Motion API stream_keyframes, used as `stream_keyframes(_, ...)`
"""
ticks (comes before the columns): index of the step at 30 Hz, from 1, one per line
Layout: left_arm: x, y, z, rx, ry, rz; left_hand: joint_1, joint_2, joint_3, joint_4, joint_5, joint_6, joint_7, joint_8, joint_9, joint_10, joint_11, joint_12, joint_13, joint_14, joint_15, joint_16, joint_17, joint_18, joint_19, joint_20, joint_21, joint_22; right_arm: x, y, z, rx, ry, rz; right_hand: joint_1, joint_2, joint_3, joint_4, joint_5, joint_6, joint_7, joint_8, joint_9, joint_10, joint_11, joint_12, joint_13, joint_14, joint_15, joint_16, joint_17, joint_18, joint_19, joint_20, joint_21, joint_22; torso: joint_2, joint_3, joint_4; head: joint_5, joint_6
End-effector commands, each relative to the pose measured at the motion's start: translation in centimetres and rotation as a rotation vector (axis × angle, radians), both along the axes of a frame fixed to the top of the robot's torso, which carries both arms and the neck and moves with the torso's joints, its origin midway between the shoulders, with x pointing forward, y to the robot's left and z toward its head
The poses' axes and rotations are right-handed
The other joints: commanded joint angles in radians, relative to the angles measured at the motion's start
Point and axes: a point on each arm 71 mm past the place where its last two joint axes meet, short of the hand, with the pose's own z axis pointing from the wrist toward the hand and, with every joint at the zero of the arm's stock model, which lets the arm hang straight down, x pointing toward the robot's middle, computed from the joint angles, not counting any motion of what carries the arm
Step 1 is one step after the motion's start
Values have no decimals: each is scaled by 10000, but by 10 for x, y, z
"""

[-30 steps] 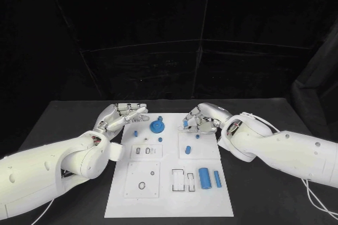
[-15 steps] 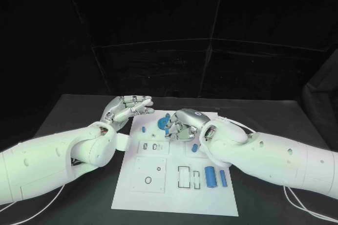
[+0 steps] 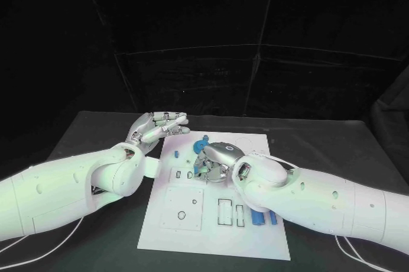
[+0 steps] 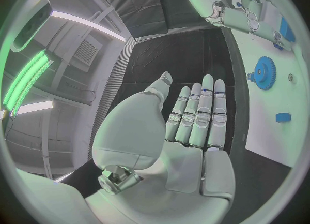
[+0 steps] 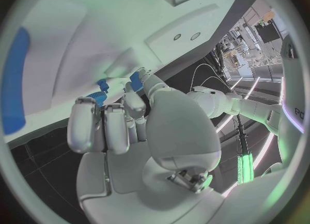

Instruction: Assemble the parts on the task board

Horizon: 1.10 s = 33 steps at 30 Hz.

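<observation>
Parts are lying scattered on the white task board point(image 3: 256, 236), and the right hand point(image 3: 215, 162) is reaching down over its far half with its fingers point(image 5: 97, 125) curled close together beside the blue gear point(image 3: 200, 145); whether they are actually pinching anything, I cannot tell. A small blue peg point(image 3: 177, 155) is lying just left of that hand. The left hand point(image 3: 158, 126) is hovering at the board's far left corner, holding nothing, its fingers point(image 4: 200, 113) stretched out straight and side by side with the thumb standing apart. Nearer the robot, two blue cylinders point(image 3: 257, 217) are resting beside rectangular slots point(image 3: 224, 211), partly covered by the right arm. The board is sitting in the middle of the black worktop point(image 3: 94, 130).
</observation>
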Motion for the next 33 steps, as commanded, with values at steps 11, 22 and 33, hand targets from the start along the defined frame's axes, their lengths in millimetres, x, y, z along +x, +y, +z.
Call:
stream_keyframes(11, 0, -2, 1, -104, -30, -128, -21, 93, -7, -65, -28, -2, 71, -41, 1, 62, 1, -20, -1, -25, 26, -50, 13, 80, 35, 57, -38, -13, -1, 7, -4, -674, -185, 139, -172, -97, 49, 9, 15, 108, -74, -30, 4, 7, 24, -81, -28, 576, -56, -18, 11, -121, 6, -4, 15, -61, 2, 1, -7, 20, -60)
stream_keyframes(22, 0, -2, 1, -101, -11, -135, -21, 93, -7, -65, -28, -2, 71, -41, 1, 62, 1, -20, -1, -25, 26, -50, 13, 80, 35, 57, -38, -13, -1, 7, -7, -1199, -128, 169, -271, -282, 82, -53, -11, 0, -27, -129, -28, -116, 58, -283, -167, 539, -32, -115, -131, -88, -89, 13, -55, -228, 0, 4, -9, 24, -89)
stream_keyframes(33, 1, -1, 1, -96, 10, -140, -31, 94, -2, -76, -28, 7, 67, -40, 2, 74, -2, -18, 0, -23, 25, -59, 15, 80, 38, 56, -43, -17, -2, 8, -7, -1263, -212, 128, -586, -611, 26, -46, 76, -327, 109, -357, -69, -287, 174, -566, -368, 498, 59, -238, -291, -57, -187, 88, -143, -403, 7, 7, -9, 16, -104)
